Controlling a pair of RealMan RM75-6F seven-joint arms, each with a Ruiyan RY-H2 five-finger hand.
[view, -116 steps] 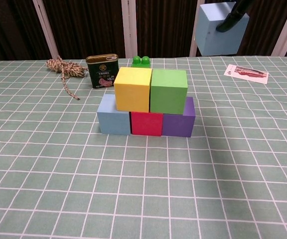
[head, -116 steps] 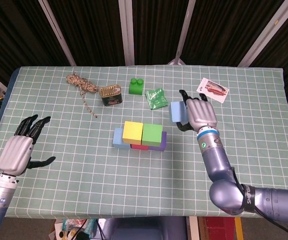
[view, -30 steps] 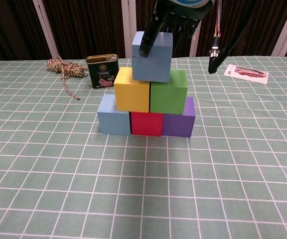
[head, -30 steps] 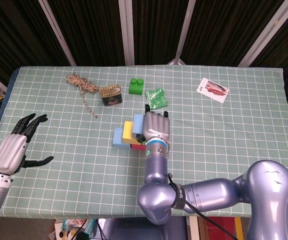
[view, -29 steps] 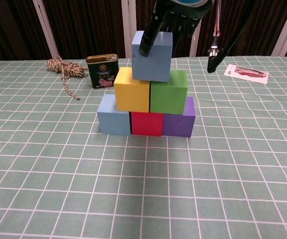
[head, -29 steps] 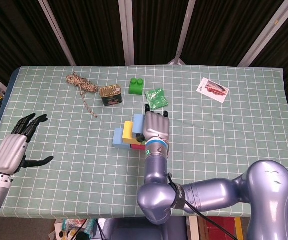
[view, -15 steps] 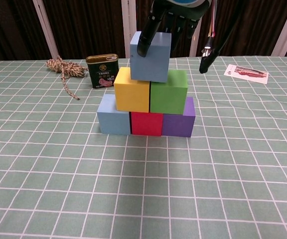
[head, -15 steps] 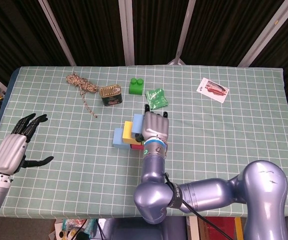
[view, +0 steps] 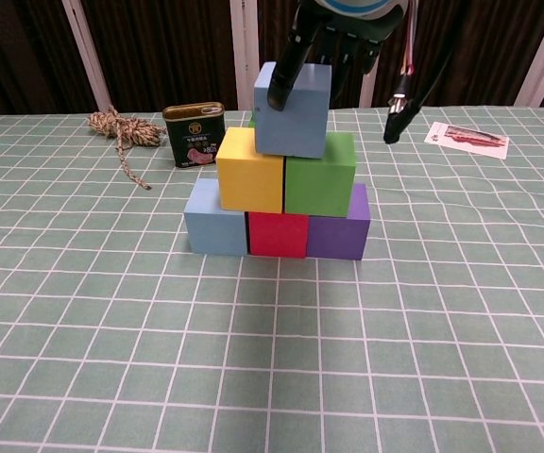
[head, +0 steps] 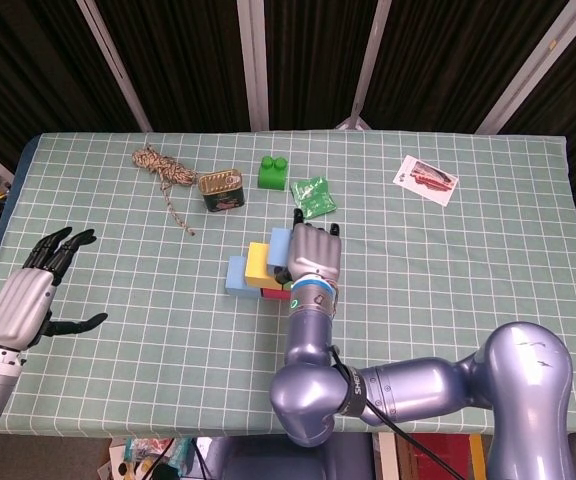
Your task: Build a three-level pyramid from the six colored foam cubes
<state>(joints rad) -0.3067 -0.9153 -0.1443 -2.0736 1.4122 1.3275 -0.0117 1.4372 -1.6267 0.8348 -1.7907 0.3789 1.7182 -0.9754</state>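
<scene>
Glossy blue-grey metal arms, silver ribbed backs on left hand (head: 26, 301) and right hand (head: 314, 255), black fingers (head: 60, 247), teal-ringed wrist band, red cable

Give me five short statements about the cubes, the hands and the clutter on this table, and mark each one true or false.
1. The right hand holds the top blue cube. True.
2. The yellow cube sits in the bottom row. False: it is on the second level, beside the green cube.
3. The red cube lies between the bottom blue cube and the purple cube. True.
4. The left hand grips the can. False: it holds nothing, far from the can.
5. The rope lies on the pyramid. False: it lies apart, beside the can.
</scene>
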